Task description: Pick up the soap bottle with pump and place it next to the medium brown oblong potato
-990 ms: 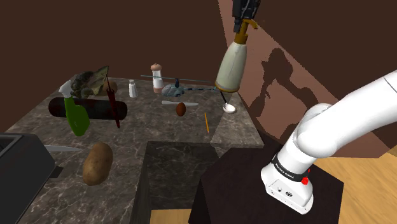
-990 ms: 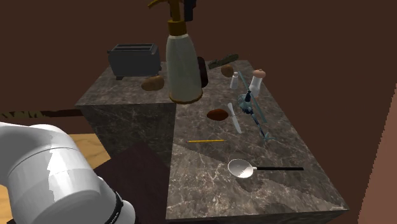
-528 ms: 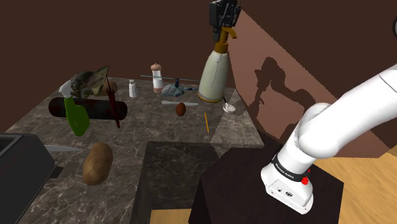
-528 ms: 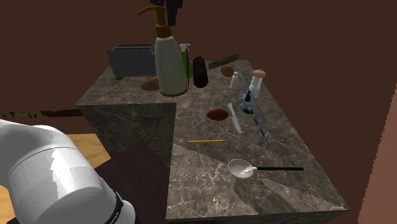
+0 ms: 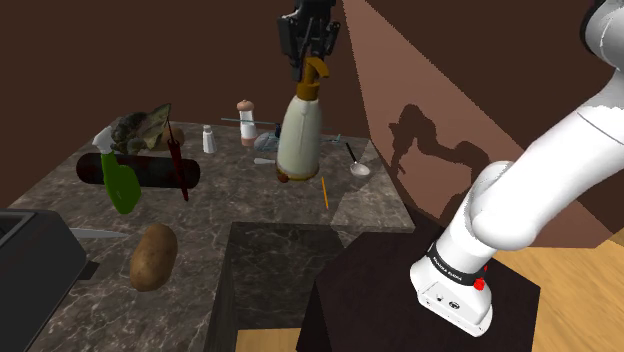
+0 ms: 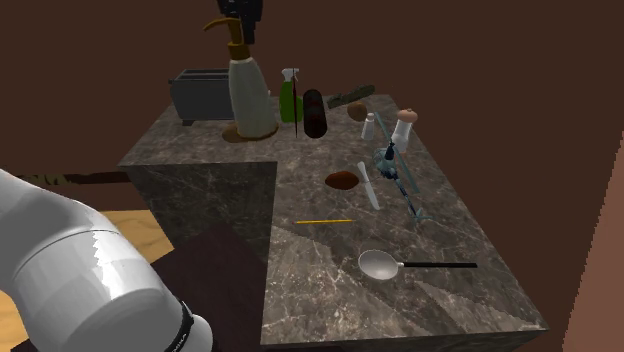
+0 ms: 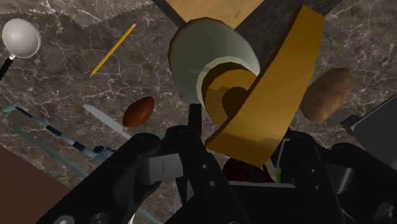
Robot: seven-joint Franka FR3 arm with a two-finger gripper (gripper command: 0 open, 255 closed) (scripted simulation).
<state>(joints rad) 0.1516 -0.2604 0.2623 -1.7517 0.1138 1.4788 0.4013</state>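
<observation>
A cream soap bottle with a brown-yellow pump hangs in the air above the marble counter. My black gripper is shut on its pump neck from above. The second exterior view has the bottle under the gripper, in front of the toaster. In the wrist view the fingers clasp the pump, with the bottle body beyond. The brown oblong potato lies near the counter's front, at the shoulder view's left of the bottle; the potato sits well below the pump head.
A grey toaster, a green spray bottle and a dark cylinder stand near the potato. A small dark brown lump, a pencil, a spoon, a knife and shakers lie across the counter.
My gripper has carried the bottle to the shoulder view's left, from above the spoon to over the middle of the counter, nearer the potato. The grip has stayed shut.
</observation>
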